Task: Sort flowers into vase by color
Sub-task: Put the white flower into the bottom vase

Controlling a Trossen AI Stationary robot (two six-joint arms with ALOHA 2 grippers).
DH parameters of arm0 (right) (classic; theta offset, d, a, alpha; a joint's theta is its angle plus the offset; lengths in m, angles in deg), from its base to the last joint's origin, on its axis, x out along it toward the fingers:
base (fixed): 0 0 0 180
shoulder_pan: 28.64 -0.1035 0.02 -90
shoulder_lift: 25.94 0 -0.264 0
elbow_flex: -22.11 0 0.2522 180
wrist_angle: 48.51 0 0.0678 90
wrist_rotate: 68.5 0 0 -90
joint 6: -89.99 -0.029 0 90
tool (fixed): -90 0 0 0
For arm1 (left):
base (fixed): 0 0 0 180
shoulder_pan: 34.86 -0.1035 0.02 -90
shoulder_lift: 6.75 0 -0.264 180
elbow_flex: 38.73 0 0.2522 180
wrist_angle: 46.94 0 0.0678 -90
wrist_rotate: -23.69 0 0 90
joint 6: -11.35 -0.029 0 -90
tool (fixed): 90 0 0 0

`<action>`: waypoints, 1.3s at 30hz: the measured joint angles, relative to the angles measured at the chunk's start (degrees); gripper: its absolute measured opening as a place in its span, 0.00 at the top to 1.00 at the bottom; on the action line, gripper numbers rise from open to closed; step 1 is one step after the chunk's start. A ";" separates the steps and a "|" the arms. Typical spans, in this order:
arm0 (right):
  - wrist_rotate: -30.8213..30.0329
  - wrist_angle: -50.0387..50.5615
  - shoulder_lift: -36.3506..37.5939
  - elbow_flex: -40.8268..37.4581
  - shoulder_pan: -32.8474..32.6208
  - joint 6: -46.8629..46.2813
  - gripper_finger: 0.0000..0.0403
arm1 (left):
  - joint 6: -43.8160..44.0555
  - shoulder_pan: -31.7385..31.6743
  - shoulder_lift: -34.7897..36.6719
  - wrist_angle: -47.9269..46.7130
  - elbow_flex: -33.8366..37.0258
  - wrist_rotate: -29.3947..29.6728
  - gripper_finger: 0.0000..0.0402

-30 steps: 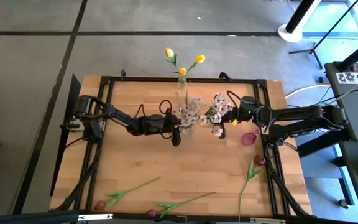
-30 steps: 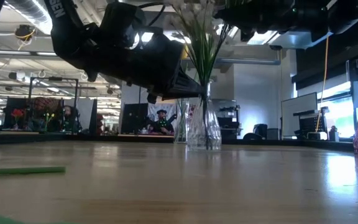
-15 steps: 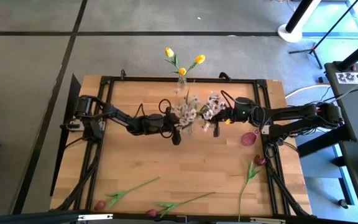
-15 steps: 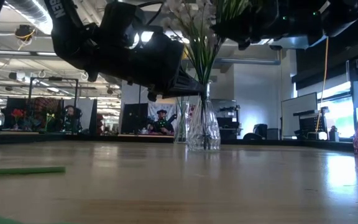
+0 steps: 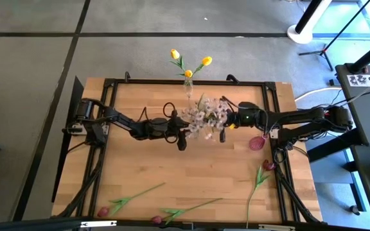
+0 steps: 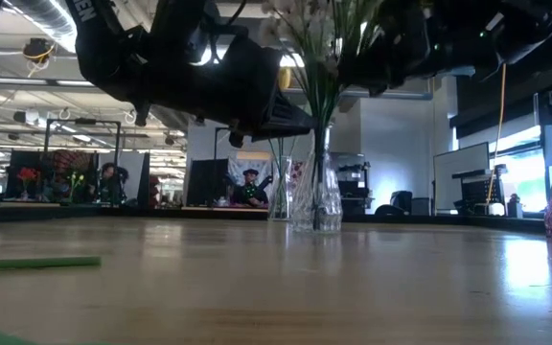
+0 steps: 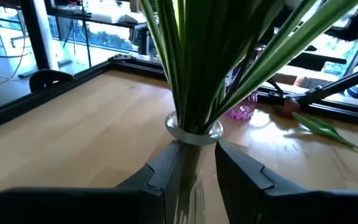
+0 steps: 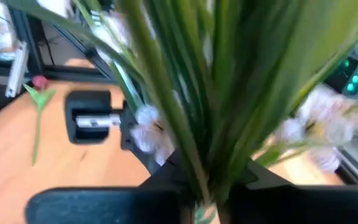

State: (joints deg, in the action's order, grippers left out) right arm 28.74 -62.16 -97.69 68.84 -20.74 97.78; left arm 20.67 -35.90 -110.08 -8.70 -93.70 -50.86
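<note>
Both arms are reaching level toward the middle of the tabletop (image 5: 140, 167). The left gripper (image 7: 199, 165) is clasping the neck of the clear vase (image 6: 316, 196), one finger on each side. The right gripper (image 5: 222, 130) is gripping a spray of white-pink blossoms (image 5: 205, 117) over that vase's mouth. The low view is showing the vase standing upright; the high view adds yellow tulips (image 5: 188, 63) in a far vase, a pink vase (image 5: 257, 142), and red tulips (image 5: 137, 196) lying near the front edge.

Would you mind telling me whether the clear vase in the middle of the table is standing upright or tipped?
Upright. The clear vase stands with its base flat on the table, and the green stems rise from its mouth between the left gripper fingers.
</note>
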 joint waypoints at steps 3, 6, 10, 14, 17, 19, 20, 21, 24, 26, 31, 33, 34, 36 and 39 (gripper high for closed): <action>-0.47 0.22 -2.44 -0.13 0.02 -0.01 0.83 | 0.02 0.00 0.00 0.42 0.00 0.05 0.76; -1.65 -0.17 -4.21 -0.15 0.00 -0.02 0.71 | 0.03 -0.01 0.00 0.31 0.00 0.14 0.76; -1.69 -0.35 -4.29 -0.13 -0.07 -0.01 0.53 | 0.04 0.00 0.00 0.31 0.00 0.23 0.76; -1.07 0.88 -2.60 -0.15 -0.09 -0.03 0.37 | -0.24 0.01 1.49 -0.33 -0.02 0.31 0.76; -0.82 5.82 -1.12 1.29 -0.06 -0.02 0.29 | -0.80 0.09 3.63 -2.21 0.24 0.48 0.76; -1.25 10.59 -0.34 2.84 -0.06 0.06 0.26 | -0.94 0.09 5.09 -4.41 0.24 0.51 0.76; -1.72 12.90 -0.05 3.84 -0.07 0.11 0.24 | -0.96 0.09 5.70 -5.31 0.24 0.52 0.76; -2.13 15.43 0.29 4.68 -0.07 0.20 0.24 | -0.96 0.09 6.29 -6.34 0.24 0.53 0.76; -3.73 21.87 0.97 7.13 -0.04 0.49 0.23 | -0.96 0.30 7.18 -8.27 0.32 0.92 0.76; -4.78 25.88 1.30 8.59 -0.04 0.64 0.23 | -1.00 0.78 7.21 -8.33 0.33 2.31 0.76; -7.75 31.97 1.92 11.07 -0.04 0.37 0.23 | -2.13 3.06 7.54 -9.00 0.33 5.60 0.76; -7.70 31.03 2.08 11.16 -0.04 0.08 0.22 | -2.45 3.78 7.54 -8.85 0.33 6.61 0.76; -7.53 29.91 2.08 11.26 -0.04 0.01 0.22 | -2.41 4.00 7.54 -8.55 0.33 6.79 0.76; -6.35 28.61 2.08 11.30 -0.04 -0.48 0.22 | -1.89 4.23 7.54 -8.32 0.33 6.94 0.76; -4.75 27.35 2.08 11.30 -0.04 -0.67 0.22 | -1.03 4.17 7.52 -7.21 0.33 6.89 0.76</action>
State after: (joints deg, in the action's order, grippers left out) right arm 23.99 -34.81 -95.61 80.14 -20.78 97.10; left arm 19.64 -31.73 -102.56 -15.90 -93.37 -43.96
